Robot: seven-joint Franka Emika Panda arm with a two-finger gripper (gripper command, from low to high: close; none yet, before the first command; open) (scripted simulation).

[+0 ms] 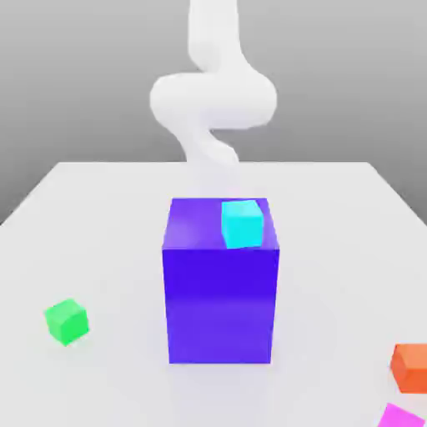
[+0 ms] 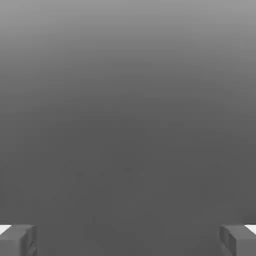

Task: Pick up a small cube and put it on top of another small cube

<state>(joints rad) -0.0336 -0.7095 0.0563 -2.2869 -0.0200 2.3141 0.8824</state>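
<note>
Behind the blue-purple block (image 1: 220,305), white arm (image 1: 213,100); block serves as the cyan cube's (image 1: 243,224) stand; gripper (image 2: 128,241), jaws wide apart, empty, presumably readied for grasping; green cube (image 1: 67,322), exterior view's left, likely base; magenta cube (image 1: 402,416), near right corner

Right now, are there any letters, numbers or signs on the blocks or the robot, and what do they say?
None that I can read. The blue-purple block and the cyan, green, orange and magenta cubes look plain, and so does the white arm.
</note>
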